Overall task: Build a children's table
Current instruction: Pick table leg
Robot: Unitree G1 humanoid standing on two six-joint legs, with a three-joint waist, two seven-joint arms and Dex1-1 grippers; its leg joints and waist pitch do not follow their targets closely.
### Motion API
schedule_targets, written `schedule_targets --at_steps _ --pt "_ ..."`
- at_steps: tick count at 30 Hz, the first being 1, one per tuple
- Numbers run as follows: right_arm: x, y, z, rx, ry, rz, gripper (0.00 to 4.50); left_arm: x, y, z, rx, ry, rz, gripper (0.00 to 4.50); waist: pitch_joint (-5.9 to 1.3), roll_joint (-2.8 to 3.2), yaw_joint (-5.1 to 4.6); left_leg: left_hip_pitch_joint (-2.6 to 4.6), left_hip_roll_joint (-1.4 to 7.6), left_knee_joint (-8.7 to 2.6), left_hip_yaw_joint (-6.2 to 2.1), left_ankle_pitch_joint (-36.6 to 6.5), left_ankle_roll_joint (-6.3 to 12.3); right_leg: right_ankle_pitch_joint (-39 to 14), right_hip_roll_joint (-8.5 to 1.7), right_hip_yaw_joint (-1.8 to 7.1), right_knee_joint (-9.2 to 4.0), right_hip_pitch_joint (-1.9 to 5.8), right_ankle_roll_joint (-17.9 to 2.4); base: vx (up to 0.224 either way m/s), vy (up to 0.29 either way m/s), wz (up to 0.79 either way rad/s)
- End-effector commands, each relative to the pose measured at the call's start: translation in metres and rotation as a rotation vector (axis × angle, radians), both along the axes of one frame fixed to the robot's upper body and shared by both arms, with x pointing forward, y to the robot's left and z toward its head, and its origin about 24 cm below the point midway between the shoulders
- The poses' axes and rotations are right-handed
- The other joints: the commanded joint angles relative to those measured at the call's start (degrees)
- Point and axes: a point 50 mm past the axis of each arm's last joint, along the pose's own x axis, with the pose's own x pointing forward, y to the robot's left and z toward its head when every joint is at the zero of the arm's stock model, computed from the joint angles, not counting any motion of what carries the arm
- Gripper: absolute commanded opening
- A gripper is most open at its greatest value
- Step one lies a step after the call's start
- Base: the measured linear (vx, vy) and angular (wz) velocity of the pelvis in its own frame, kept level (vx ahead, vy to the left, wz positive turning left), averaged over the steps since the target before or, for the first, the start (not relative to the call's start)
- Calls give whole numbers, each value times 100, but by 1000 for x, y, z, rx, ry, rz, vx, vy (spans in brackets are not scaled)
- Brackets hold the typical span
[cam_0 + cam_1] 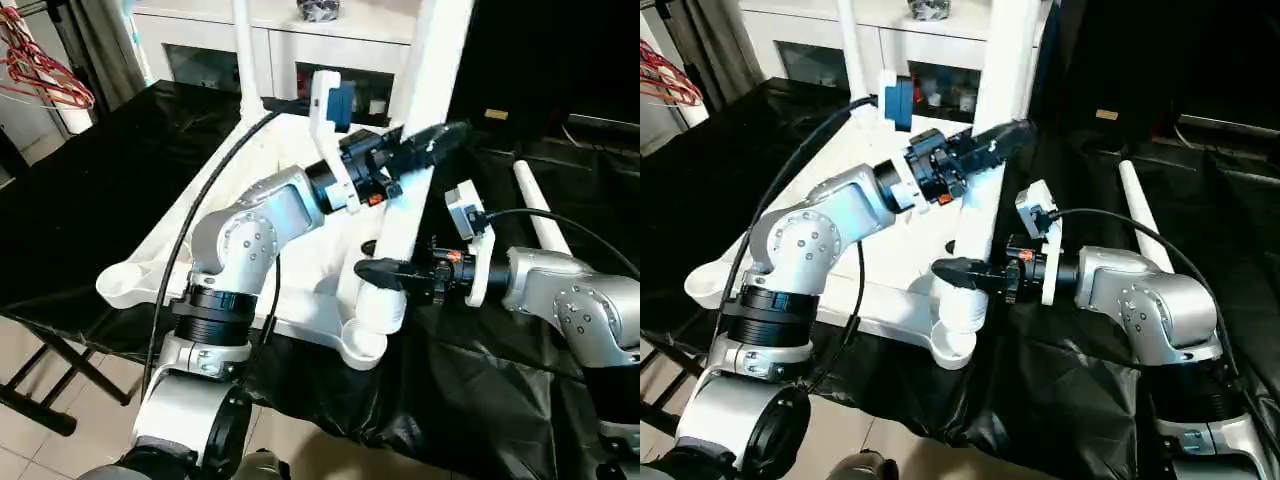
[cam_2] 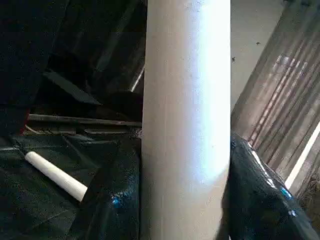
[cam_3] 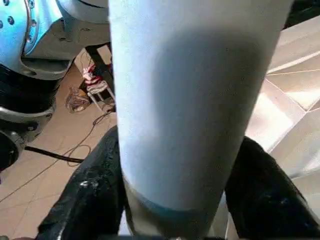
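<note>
The white table top lies underside up on a black cloth. A white table leg is held above its near right corner socket. My left gripper is shut on this leg about halfway up; in the left wrist view the leg sits between the black fingers. My right gripper is shut on the same leg just above its lower end, with its fingers pressed against both sides. Another leg stands at the far corner. A loose leg lies on the cloth at the right.
A white cabinet with glass doors stands behind the work surface. Red hangers hang at the far left. The black cloth drapes over the front edge, with tiled floor and a folding stand below.
</note>
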Motion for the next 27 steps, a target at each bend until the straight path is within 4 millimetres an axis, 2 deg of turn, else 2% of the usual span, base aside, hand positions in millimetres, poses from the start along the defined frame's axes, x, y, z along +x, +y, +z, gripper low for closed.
schedule_targets --at_steps 1,3,4,10,12,17,18,23,27 --pt "-2 1 0 -9 -1 10 236 -4 -2 8 -5 -41 -27 179 -478 -118 9 98 271 -335 -98 -839 184 -1195 -426 240 -401 303 -1010 0 0 0" --pt "-2 1 0 -9 1 9 224 -4 -2 8 -2 -44 -27 179 -478 -116 8 100 273 -336 -99 -853 182 -1216 -428 241 -406 303 -1002 0 0 0" --pt "-2 1 0 -8 1 9 200 -4 -2 8 -2 -45 -26 179 -480 -115 9 101 273 -336 -100 -846 177 -1207 -425 241 -403 302 -1001 0 0 0" --pt "-3 1 -1 -8 3 9 188 -3 -2 8 1 -48 -16 179 -482 -114 12 100 271 -333 -99 -838 176 -1187 -426 241 -399 305 -1016 0 0 0" --pt "-3 1 -1 -9 2 9 188 1 -1 8 12 -41 23 235 -481 -115 10 98 273 -335 -101 -839 174 -1186 -426 240 -399 306 -1010 0 0 0" --pt "-3 2 -2 -7 -5 -2 188 4 2 8 -10 -10 33 266 -483 -114 12 94 265 -330 -100 -823 172 -1165 -423 238 -401 307 -1003 0 0 0" --pt "-2 2 -2 -6 -7 -9 188 5 3 9 -14 -23 59 285 -485 -114 13 92 268 -332 -103 -816 171 -1157 -426 237 -397 311 -1002 0 0 0" --pt "3 3 -3 8 -37 -76 188 6 12 18 -94 -81 127 304 -488 -109 11 93 270 -335 -106 -867 155 -1176 -436 231 -408 310 -1006 0 0 0" --pt "8 3 -4 25 -76 -173 188 6 31 23 -86 -133 172 305 -482 -80 -12 99 277 -357 -115 -951 69 -1193 -425 234 -388 286 -989 0 0 0"
